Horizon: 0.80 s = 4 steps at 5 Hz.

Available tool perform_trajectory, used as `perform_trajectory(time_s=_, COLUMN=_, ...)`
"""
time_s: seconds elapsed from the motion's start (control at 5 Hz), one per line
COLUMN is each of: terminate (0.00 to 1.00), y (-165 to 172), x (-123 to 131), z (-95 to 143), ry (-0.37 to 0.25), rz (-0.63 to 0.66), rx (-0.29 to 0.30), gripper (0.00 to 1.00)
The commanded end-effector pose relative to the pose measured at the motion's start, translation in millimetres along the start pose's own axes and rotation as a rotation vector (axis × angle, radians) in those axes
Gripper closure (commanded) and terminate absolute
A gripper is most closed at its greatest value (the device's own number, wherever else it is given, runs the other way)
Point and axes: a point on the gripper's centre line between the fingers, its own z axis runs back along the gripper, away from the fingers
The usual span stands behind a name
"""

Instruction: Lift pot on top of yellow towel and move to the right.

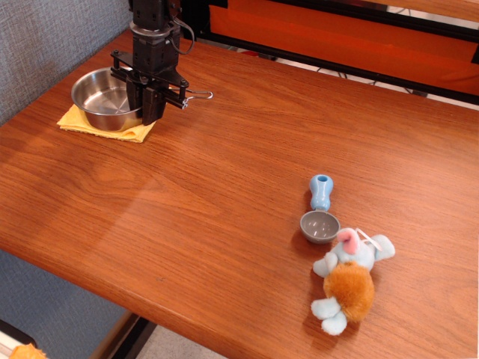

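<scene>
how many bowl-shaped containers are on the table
2. The steel pot sits on the yellow towel at far left, with the gripper at its right rim. The small grey bowl is near the plush toy.

Pot [105, 96]: shiny steel, shallow, round, upright, mouth up, sitting on towel [96, 124]. Its right rim sits at the fingers [152, 105]; wire loop handle pokes out right, past them. Towel: yellow, folded flat, lying under pot, its right edge just below the fingertips.
</scene>
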Motion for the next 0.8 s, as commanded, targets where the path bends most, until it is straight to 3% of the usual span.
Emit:
perform_trajectory(time_s=0.0, terminate=0.0, y=9, x=2, z=58, ry=-0.041, rz=0.026, rx=0.101, gripper=1.0)
perform_trajectory(time_s=0.4, terminate=0.0, y=4, x=1, z=93, ry=-0.018, rz=0.059, rx=0.234, gripper=1.0)
perform_trajectory(time_s=0.6, terminate=0.0, y=-25, x=-6, z=109, ry=-0.017, rz=0.074, rx=0.274, gripper=1.0)
